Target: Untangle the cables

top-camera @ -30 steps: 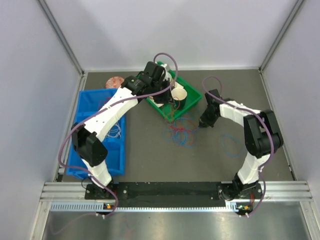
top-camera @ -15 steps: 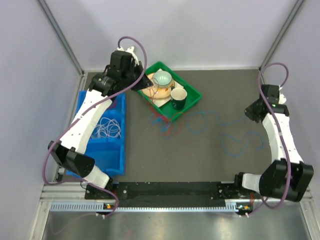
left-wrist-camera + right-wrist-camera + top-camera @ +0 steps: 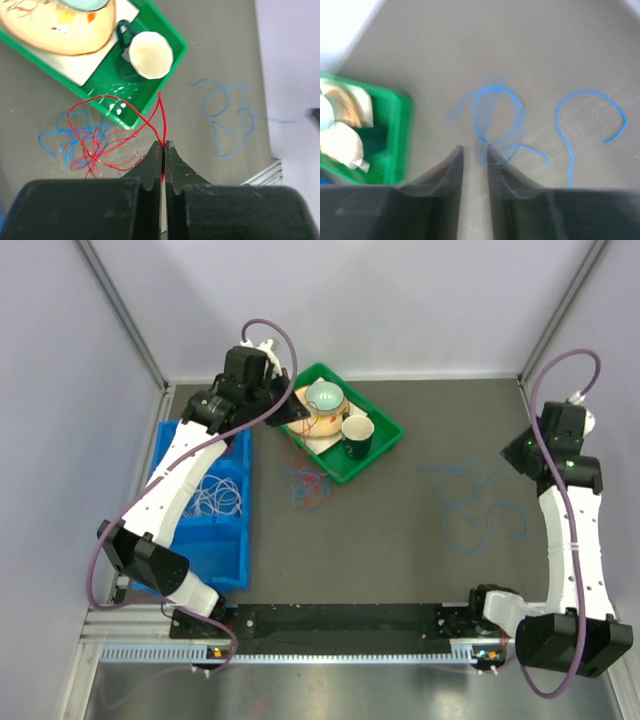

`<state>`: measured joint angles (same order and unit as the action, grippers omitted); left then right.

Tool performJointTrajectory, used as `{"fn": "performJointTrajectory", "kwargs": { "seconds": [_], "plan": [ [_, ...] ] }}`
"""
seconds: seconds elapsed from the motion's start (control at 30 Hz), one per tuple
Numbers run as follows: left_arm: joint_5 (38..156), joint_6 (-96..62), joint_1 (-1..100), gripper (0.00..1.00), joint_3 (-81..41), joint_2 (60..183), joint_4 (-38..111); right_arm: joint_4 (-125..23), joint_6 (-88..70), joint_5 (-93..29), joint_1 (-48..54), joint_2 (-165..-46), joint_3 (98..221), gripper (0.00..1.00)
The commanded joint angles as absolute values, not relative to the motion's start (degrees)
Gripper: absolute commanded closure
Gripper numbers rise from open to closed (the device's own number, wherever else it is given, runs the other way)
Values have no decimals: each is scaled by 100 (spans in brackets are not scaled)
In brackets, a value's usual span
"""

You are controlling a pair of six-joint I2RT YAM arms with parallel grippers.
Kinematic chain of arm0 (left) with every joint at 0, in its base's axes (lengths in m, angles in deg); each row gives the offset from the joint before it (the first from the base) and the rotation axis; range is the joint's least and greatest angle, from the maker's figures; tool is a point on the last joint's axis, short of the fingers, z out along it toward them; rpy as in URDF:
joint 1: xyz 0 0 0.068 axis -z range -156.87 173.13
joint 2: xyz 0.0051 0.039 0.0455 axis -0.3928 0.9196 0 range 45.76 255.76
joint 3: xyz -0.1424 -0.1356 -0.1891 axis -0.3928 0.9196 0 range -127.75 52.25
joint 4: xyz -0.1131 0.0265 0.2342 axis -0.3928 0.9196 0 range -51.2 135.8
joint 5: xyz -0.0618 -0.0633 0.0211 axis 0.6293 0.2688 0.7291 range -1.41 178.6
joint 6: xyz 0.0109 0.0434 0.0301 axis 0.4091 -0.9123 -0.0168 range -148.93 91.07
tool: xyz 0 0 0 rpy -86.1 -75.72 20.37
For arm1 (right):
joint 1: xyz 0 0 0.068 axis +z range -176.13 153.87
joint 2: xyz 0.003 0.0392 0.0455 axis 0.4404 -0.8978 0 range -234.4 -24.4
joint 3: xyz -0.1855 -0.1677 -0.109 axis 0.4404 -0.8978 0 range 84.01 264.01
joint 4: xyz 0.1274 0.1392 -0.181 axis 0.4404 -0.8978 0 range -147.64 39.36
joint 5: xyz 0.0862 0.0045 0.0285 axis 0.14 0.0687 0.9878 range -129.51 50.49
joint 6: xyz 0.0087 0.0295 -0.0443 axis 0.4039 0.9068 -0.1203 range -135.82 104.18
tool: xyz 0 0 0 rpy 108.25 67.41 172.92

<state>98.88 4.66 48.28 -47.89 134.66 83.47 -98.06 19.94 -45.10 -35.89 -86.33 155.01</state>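
I take the green tray (image 3: 378, 445) as my marker.
- Left of it: blue bin (image 3: 225, 555), white cable (image 3: 215, 498) inside.
- At its near edge: red cable (image 3: 95, 152).
- Right of it: blue cable (image 3: 590, 91) on the dark grey table (image 3: 380, 560).
- In it: cup (image 3: 150, 54), cream inside with a dark green handle; pale teal bowl (image 3: 324, 395).

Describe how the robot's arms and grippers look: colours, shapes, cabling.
Left arm and right arm: white shells, black joints, a thick purple hose looping along each. Left gripper and right gripper: two black tapering fingers.
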Motion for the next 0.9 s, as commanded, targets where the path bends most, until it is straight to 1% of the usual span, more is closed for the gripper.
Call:
{"fn": "performJointTrajectory", "kwargs": {
  "seconds": [0.0,0.03,0.13,0.17,0.2,0.23,0.33,0.4,0.43,0.5,0.57,0.67,0.77,0.87],
  "plan": [
    [10344,692,4836,100,-4952,13391,7687,-9713,1635,-3819,-3388,-8750,14738,58],
    [10475,754,4827,100,-4918,13365,7469,-9705,1626,-3932,-3221,-8750,14677,43],
    [10905,1044,4835,100,-4838,13259,7089,-9364,1608,-4118,-2274,-8680,14624,32],
    [10960,1132,4835,100,-4890,13286,7045,-9188,1608,-4040,-1792,-8697,14571,32],
    [10986,1159,4836,100,-4926,13321,7053,-8995,1617,-3978,-1578,-8715,14501,32],
    [11021,1185,4844,100,-4952,13356,7079,-8532,1625,-3595,-1393,-8802,14326,32],
    [11302,1299,4844,100,-4926,13374,6966,-7774,1626,-2996,-708,-9083,13922,33],
    [11899,1465,4844,100,-4830,13365,6643,-7131,1504,-2801,-383,-9277,13771,35],
    [12040,1545,4844,100,-4742,13374,6562,-7025,1459,-2721,-311,-9373,13719,38],
    [12417,1703,4844,100,-4645,13365,6386,-6779,1354,-2721,-188,-9637,13683,38],
    [12402,1722,4853,100,-4496,13295,6359,-6542,1301,-2432,-170,-9821,13622,38],
    [12366,1721,4853,100,-4478,13260,6368,-6374,1151,-2229,-100,-10058,13613,35],
    [12480,1826,4853,100,-4487,13242,6263,-6163,967,-2412,32,-10296,13656,31],
    [12586,1941,4844,100,-4495,13259,6174,-5917,958,-2921,190,-10630,13762,29]
  ]
}}
